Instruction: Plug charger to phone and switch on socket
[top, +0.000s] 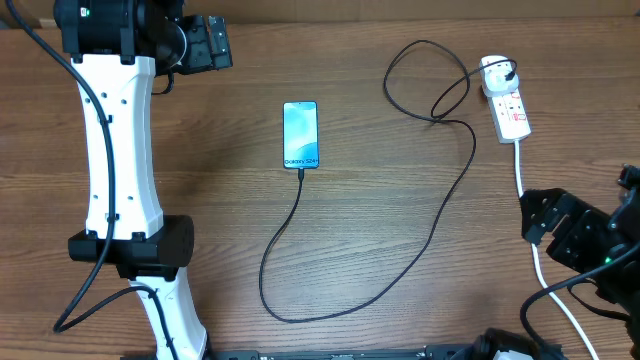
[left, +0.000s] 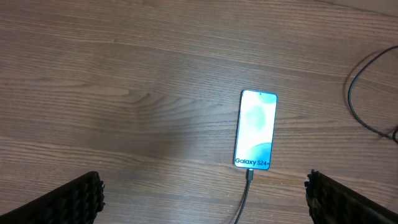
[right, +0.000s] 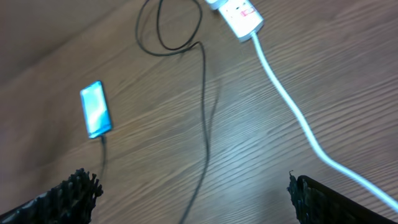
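The phone (top: 301, 134) lies flat mid-table, its light blue screen up. The charger's thin black cable (top: 440, 215) runs from the phone's near end, loops across the wood and ends at the white plug head on the socket (top: 508, 105). In the left wrist view the connector tip (left: 249, 176) sits at the phone's (left: 255, 130) lower edge. My left gripper (top: 222, 42) hovers open at the far left, away from the phone. Near the right edge my right gripper (top: 535, 218) is open, below the socket (right: 239, 14). Both hold nothing.
The socket's thick white cord (top: 522, 175) runs down the right side, passing beside the right gripper towards the front edge. The left arm's white body (top: 120, 150) stretches along the left side. Bare wooden table (top: 200, 200) lies between phone and arm.
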